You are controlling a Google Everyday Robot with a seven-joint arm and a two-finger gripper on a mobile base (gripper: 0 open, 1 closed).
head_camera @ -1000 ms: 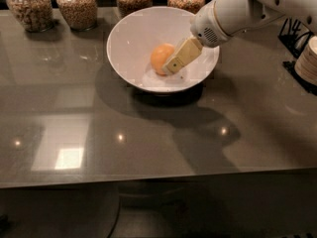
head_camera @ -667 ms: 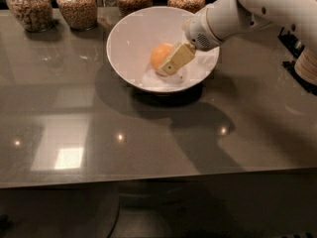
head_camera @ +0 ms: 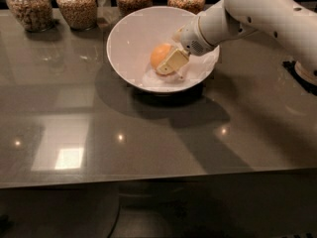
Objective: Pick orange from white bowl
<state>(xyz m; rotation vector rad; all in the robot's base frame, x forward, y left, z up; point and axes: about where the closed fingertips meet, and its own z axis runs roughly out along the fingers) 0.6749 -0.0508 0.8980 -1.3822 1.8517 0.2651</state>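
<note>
The white bowl stands on the dark glossy table at the back centre. The orange lies inside it, near the bottom, a little right of centre. My gripper reaches down into the bowl from the right on the white arm. Its cream tip lies against the right front side of the orange and covers part of it. The orange rests low in the bowl.
Several glass jars of grains stand along the table's back edge, such as one at the far left and another beside it. A dark object sits at the right edge. The table's front edge runs across the lower part.
The arm has swung a little to the left and its upper part fills more of the top right. The gripper stays against the orange, which has not moved in the bowl.
</note>
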